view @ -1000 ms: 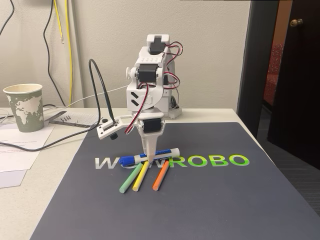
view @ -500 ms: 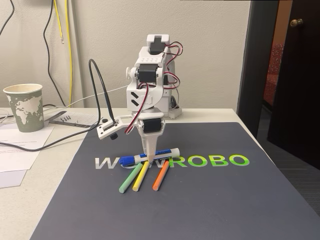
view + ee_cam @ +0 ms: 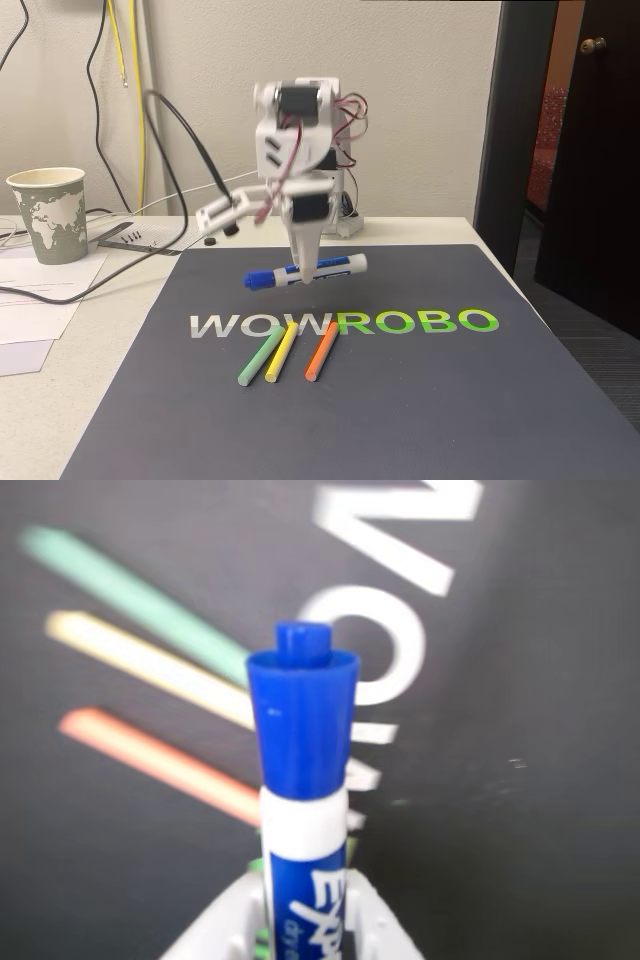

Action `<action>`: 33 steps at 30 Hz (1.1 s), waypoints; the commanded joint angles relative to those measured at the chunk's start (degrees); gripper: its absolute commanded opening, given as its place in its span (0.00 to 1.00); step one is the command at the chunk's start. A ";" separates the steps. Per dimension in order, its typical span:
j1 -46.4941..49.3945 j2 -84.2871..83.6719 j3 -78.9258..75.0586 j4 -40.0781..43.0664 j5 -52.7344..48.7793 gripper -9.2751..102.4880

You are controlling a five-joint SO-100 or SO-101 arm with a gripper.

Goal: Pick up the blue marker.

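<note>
The blue marker (image 3: 306, 270), white barrel with a blue cap at its left end, hangs level above the dark mat in the fixed view. My gripper (image 3: 304, 274) is shut on its middle, fingers pointing down. In the wrist view the blue marker (image 3: 303, 780) runs up from the white jaws at the bottom edge, cap outward, with the mat blurred far beneath it.
Green (image 3: 261, 355), yellow (image 3: 282, 352) and orange (image 3: 321, 350) sticks lie side by side on the mat (image 3: 420, 400) below the lettering. A paper cup (image 3: 47, 214) and papers sit at the left, with cables behind. A dark door stands at the right.
The arm has risen and taken the marker off the mat, from beside the sticks to well above the lettering. The three sticks stay where they were.
</note>
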 commanded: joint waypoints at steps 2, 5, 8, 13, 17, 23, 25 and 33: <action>-1.41 6.59 -1.85 9.76 2.37 0.08; -1.93 11.43 2.46 9.76 2.99 0.08; -2.46 16.79 7.21 9.76 3.43 0.09; -2.99 27.33 17.05 9.76 3.52 0.09; -3.34 35.07 24.26 9.76 3.34 0.09; -4.39 44.03 32.17 9.76 3.52 0.09; -4.57 46.32 34.28 9.76 3.52 0.09; -4.57 51.33 37.97 9.76 3.08 0.09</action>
